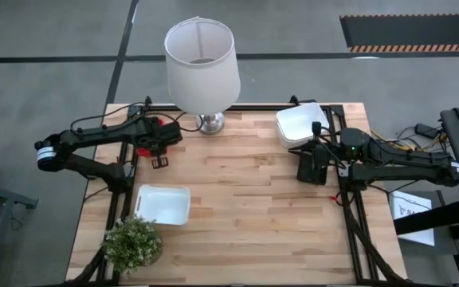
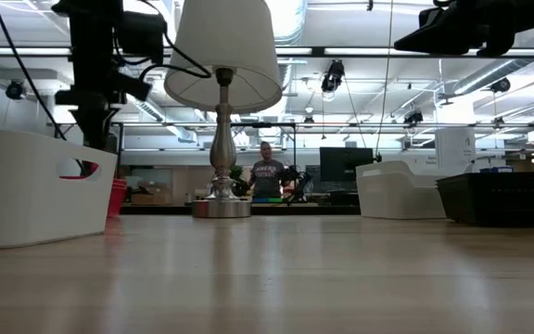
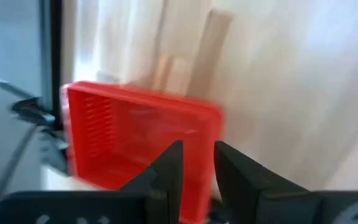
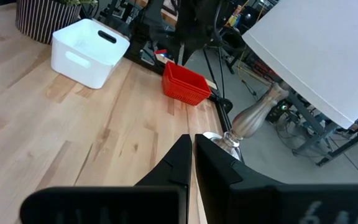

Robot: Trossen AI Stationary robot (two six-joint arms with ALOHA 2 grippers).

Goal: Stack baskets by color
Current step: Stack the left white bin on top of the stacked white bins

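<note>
I see one basket [image 1: 163,204] near the plant [image 1: 134,243] on my left, stacked baskets [image 1: 302,124] far right, lamp [image 1: 202,68] between, behind.

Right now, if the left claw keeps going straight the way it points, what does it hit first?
Probably the red basket: it sits directly ahead of the left claw, whose fingers stand slightly apart above its open top. Depth is unclear, so how far off contact is cannot be told.
</note>
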